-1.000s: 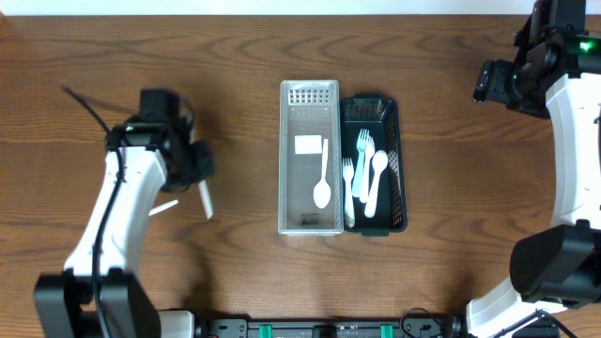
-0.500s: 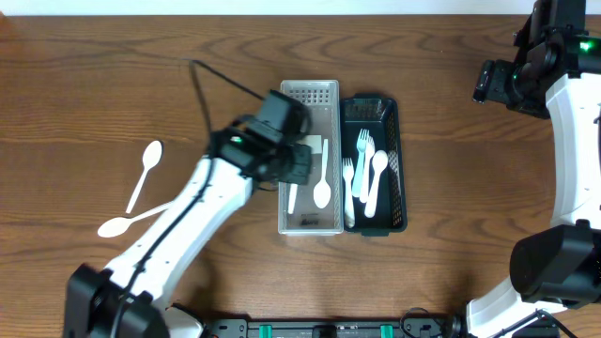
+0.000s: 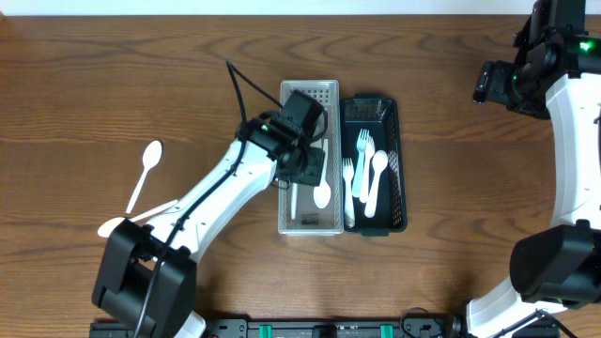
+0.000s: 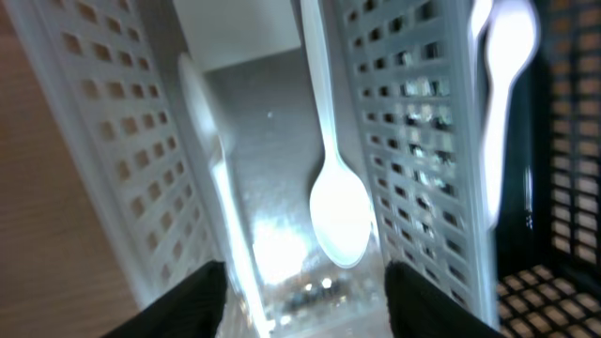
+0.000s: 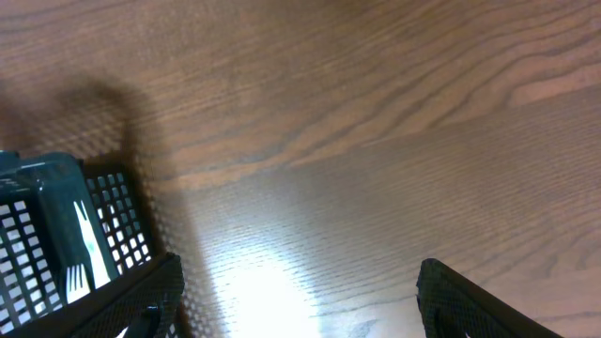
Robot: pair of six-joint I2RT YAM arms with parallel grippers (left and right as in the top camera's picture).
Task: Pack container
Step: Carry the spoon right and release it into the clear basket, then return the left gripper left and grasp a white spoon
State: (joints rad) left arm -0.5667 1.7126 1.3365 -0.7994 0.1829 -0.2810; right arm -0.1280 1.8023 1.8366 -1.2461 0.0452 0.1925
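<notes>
Wood-grain desk (image 3: pixel 113 75), seen from overhead, carried a clear perforated bin (image 3: pixel 310 94) at centre with a dark bin (image 3: pixel 399 160) touching its right side; the dark bin held white forks (image 3: pixel 363 150) and a spoon. The left gripper (image 4: pixel 305 293) hung low over the clear bin, its jaws apart and clamped on nothing. Inside the bin lay a white spoon (image 4: pixel 338 216), bowl toward the camera, and a second white utensil (image 4: pixel 221 207) leaning along the left wall – its type was unclear. Two loose spoons (image 3: pixel 146 169) lay near each other on the desk, well left of the bins, not yet packed. The right gripper (image 5: pixel 300 296) hovered far off beyond the dark bin, jaws wide and empty.

Judged risks: a lift-out could catch the leaning utensil or the bin's wall and drag the light bin, since the jaws sat close between its sides – and picking one loose spoon could nudge its neighbour.
</notes>
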